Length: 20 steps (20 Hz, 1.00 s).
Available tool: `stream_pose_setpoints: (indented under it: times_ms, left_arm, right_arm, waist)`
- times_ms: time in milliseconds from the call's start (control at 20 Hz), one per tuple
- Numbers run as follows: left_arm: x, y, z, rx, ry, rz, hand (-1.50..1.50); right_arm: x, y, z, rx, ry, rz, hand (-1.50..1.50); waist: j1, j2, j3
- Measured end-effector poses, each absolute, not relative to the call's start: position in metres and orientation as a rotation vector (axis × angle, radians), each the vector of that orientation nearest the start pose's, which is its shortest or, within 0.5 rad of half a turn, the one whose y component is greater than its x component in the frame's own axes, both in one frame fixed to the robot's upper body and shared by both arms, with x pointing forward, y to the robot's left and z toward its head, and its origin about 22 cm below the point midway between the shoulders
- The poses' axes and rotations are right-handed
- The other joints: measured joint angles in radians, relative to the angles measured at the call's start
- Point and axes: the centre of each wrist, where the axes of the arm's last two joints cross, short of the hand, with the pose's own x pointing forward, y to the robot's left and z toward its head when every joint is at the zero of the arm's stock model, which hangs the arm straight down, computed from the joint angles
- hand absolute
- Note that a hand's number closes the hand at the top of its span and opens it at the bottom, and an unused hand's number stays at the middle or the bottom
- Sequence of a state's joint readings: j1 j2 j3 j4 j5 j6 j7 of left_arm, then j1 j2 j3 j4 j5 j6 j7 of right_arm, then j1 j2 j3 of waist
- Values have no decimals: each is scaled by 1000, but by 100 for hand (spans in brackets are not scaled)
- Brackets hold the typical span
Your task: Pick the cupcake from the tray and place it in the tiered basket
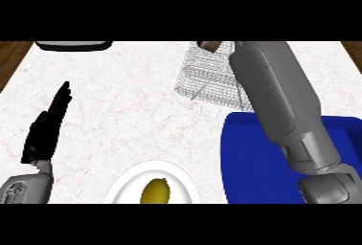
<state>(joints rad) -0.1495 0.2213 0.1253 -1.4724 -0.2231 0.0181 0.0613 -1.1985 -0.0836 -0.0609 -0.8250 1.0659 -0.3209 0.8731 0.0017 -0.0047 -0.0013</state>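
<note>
1. Marble counter (127,86) fills the view.
2. The blue tray (247,162) sits at four o'clock, crossed by the right forearm (283,100) reaching toward one o'clock.
3. The wire basket (209,76) stands at one o'clock; a dark brown bit, perhaps the cupcake (209,45), shows at its top, where the right hand is hidden, its state untellable.
4. The left hand (48,129) rests at nine o'clock, fingers straight, together.
5. A white plate (124,189) at six o'clock holds a yellow fruit (155,191).

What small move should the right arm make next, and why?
Probably open the hand and let go: the right forearm reaches over the tray to the basket, and a brown bit, likely the cupcake, shows at its top. The hand itself is hidden.
</note>
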Motion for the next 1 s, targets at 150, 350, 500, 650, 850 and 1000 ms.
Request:
stream_pose_setpoints:
  times_ms: [150,350,500,650,850,1000]
  left_arm:
    - [279,298,29,440,-1529,-229,0]
    - [275,299,29,446,-1521,-217,0]
    - [275,301,26,449,-1515,-217,0]
    - [275,304,28,463,-1512,-207,0]
    - [270,308,27,474,-1506,-201,0]
    - [271,311,26,472,-1503,-196,0]
  right_arm:
    - [432,-103,235,-1200,-1374,187,-150]
    - [416,-118,254,-1192,-1369,90,-150]
    - [401,-133,263,-1154,-1353,24,-150]
    - [379,-155,261,-1114,-1344,-8,-150]
    - [338,-187,258,-1074,-1360,-44,-150]
    - [300,-214,254,-1045,-1393,-78,-150]
  waist:
    - [-7,0,0]
    - [-16,-5,1]
    - [-26,-7,1]
    - [-40,-12,2]
    - [-48,-13,2]
    - [-50,-11,2]
